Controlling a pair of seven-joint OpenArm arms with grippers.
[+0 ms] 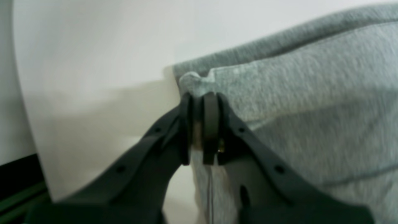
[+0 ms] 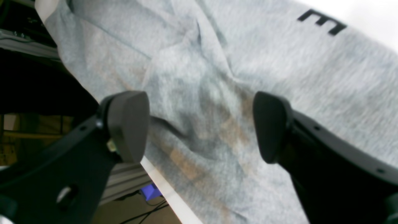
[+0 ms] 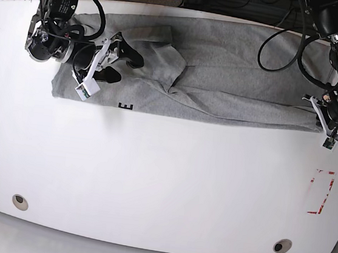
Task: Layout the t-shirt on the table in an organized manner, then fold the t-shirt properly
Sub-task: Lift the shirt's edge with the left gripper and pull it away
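The heather-grey t-shirt (image 3: 223,78) lies spread along the far side of the white table (image 3: 163,181), with folds bunched near its left part and a black letter E (image 3: 125,105) at its near edge. My left gripper (image 1: 202,98) is shut on a corner of the t-shirt (image 1: 311,109) at the garment's right end, where it shows in the base view (image 3: 317,116). My right gripper (image 2: 199,124) hovers open over the wrinkled cloth (image 2: 199,77) at the left end (image 3: 120,63), with nothing between its fingers (image 2: 127,124).
A red tape mark (image 3: 321,191) sits near the table's right edge. Two round grommet holes (image 3: 20,202) (image 3: 282,245) lie along the front edge. In the right wrist view the t-shirt overhangs the table's edge (image 2: 174,199). Cables run behind the table's far side.
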